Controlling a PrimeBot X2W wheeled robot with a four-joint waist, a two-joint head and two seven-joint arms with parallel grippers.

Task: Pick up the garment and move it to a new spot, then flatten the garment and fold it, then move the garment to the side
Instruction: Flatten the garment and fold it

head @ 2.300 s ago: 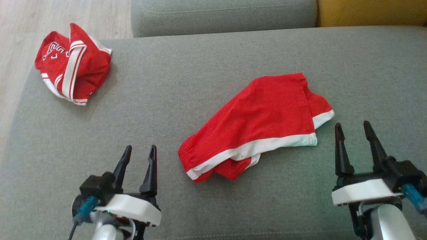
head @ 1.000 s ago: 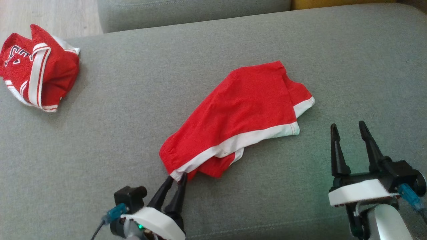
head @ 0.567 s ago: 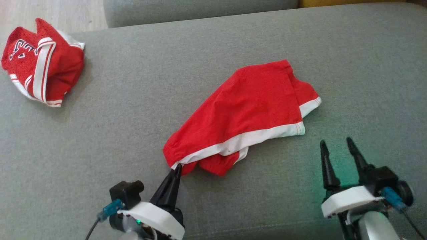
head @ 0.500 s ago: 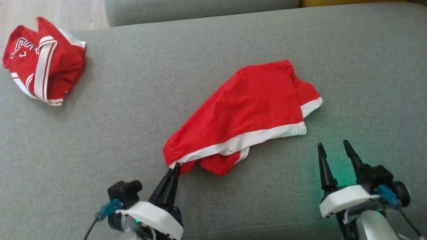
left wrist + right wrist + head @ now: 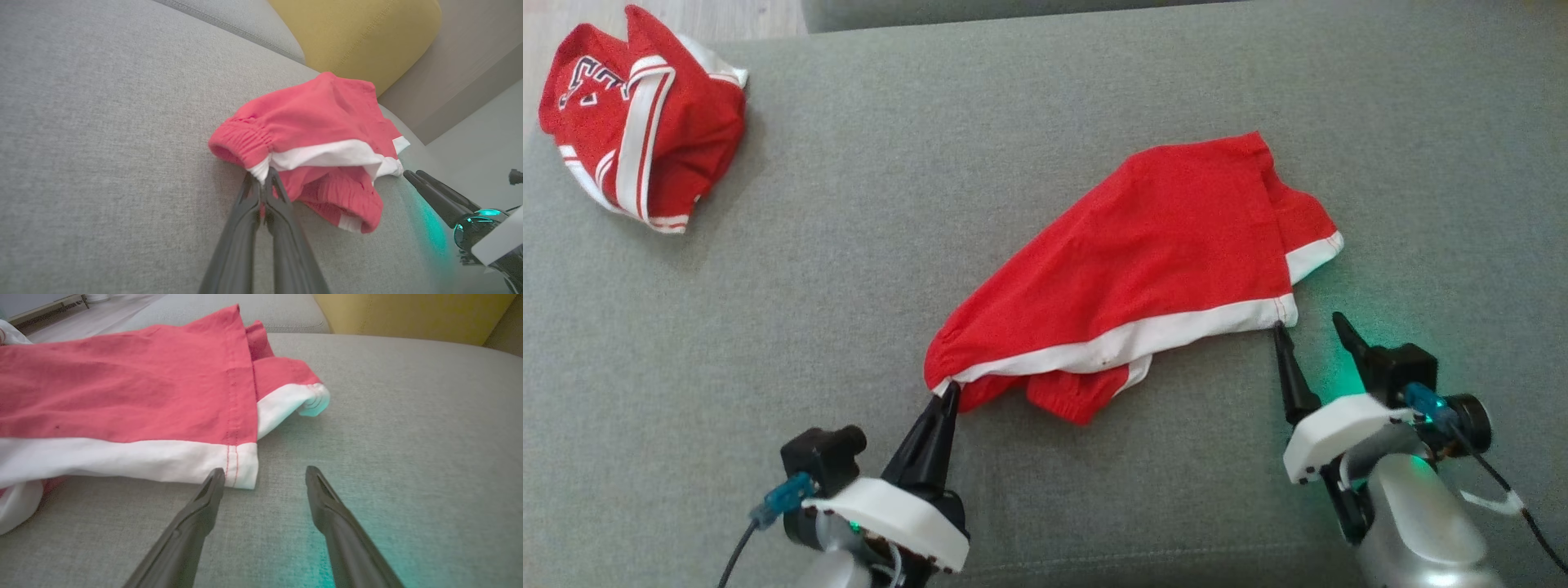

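The garment [image 5: 1152, 269], red shorts with white trim, lies crumpled across the middle of the grey sofa seat [image 5: 931, 204]. My left gripper [image 5: 949, 390] is shut on the white-trimmed corner at the garment's near left end, seen up close in the left wrist view [image 5: 263, 181]. My right gripper [image 5: 1308, 324] stands open at the garment's near right corner. In the right wrist view its left fingertip [image 5: 215, 477] touches the white hem [image 5: 241, 465], and the right finger lies over bare cushion. The garment [image 5: 122, 400] lifts slightly at the left end.
A second red garment with white stripes and lettering [image 5: 637, 122] sits bunched at the seat's far left edge. A yellow cushion [image 5: 355, 36] and a grey back cushion [image 5: 245, 24] lie beyond the seat. Bare seat lies between the two garments.
My left gripper closed on the garment's near left corner and holds it. My right gripper moved down to the near right corner, still open. The head camera shifted.
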